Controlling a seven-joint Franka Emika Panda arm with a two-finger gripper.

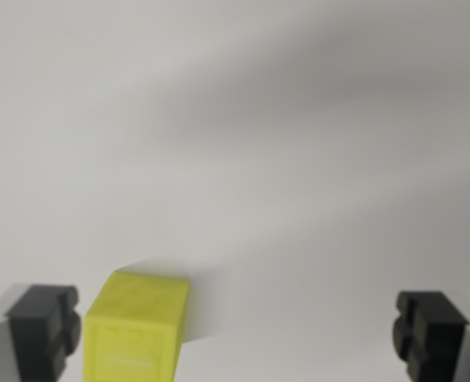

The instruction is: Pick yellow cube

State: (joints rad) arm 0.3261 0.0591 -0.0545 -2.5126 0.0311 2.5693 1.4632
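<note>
Fingertips [44, 330] of the gripper [237, 334] are seen spread wide at the lower corners, nothing being held. The yellow cube [137, 326] is found between them, just beside the wrist view's left finger, on a pale surface [282, 159].

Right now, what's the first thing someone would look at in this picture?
The bright yellow cube, low on the wrist view's left, stands out against the plain pale surface. Next come the two dark fingers of the open gripper at the bottom corners. The cube sits right beside the left finger, not centred between them.
</note>
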